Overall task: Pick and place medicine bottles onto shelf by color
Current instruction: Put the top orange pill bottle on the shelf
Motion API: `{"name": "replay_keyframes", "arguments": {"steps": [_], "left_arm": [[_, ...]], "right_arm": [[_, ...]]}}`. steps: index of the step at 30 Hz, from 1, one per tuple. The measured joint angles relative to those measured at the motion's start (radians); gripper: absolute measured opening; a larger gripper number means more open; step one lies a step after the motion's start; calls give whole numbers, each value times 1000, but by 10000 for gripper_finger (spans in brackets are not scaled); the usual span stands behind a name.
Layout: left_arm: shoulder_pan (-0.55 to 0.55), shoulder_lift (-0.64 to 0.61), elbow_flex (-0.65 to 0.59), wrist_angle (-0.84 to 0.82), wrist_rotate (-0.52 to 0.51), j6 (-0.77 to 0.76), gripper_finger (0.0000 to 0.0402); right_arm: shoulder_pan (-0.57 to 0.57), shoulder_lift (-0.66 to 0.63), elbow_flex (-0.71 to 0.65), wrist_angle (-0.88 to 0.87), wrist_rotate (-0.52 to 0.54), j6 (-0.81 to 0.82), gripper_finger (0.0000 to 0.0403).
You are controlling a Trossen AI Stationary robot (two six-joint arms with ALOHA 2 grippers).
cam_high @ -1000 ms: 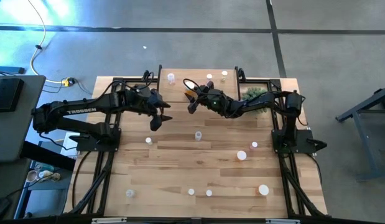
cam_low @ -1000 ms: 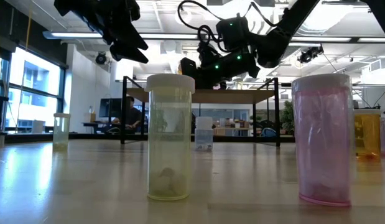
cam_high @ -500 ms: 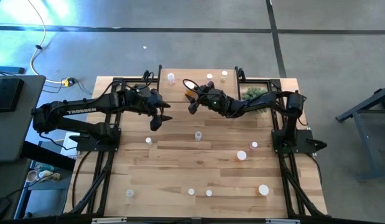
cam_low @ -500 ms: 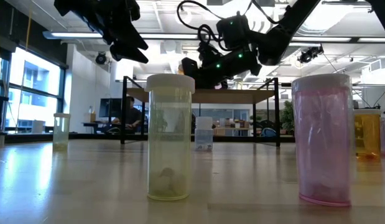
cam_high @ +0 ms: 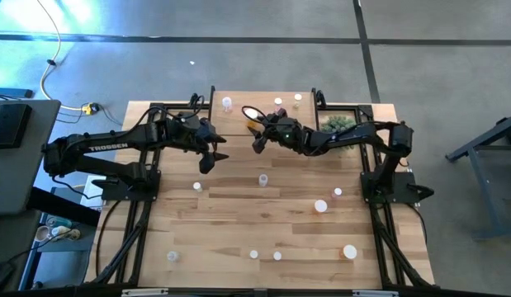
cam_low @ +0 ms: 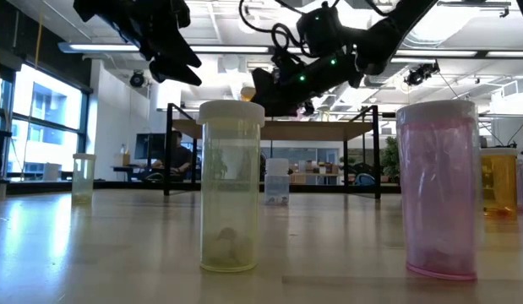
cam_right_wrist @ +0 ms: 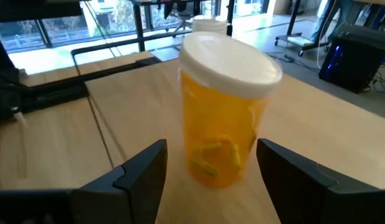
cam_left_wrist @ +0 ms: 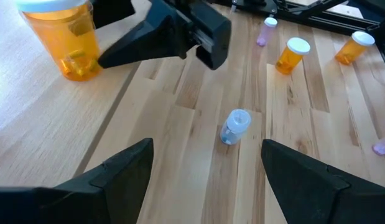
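Two black jointed arms: the left arm [cam_high: 106, 153] bears white TROSSEN lettering; the right arm [cam_high: 354, 136] shows green lights and looping black cables.

the shelf [cam_high: 238, 103] at the tabletop's [cam_high: 222, 223] far edge bears bottles; more bottles [cam_high: 321, 205] dot the tabletop.

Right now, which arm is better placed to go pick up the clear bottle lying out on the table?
Left. Its open pincer points toward the clear bottle, while the right pincer faces the orange bottle on the shelf.

Green spiky plant [cam_high: 338, 123], wooden tabletop [cam_high: 230, 223], yellow floor cable [cam_high: 50, 70]
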Motion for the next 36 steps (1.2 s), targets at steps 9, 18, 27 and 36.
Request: {"name": "replay_keyframes", "arguments": {"steps": [9,18,27,36], "left_arm": [[0,0,0,0,0,0,289],[0,0,0,0,-1,0,289],[0,0,0,-1,-2,0,289],[0,0,0,-1,-6,0,289]], "right_arm": [[45,-98,0,-186,-3,45,239],[68,-257,2,-189,-30,-45,236],[0,-231,180,-324,-104,-160,137],[-33,-187,250,-434,-104,-160,15]]}}
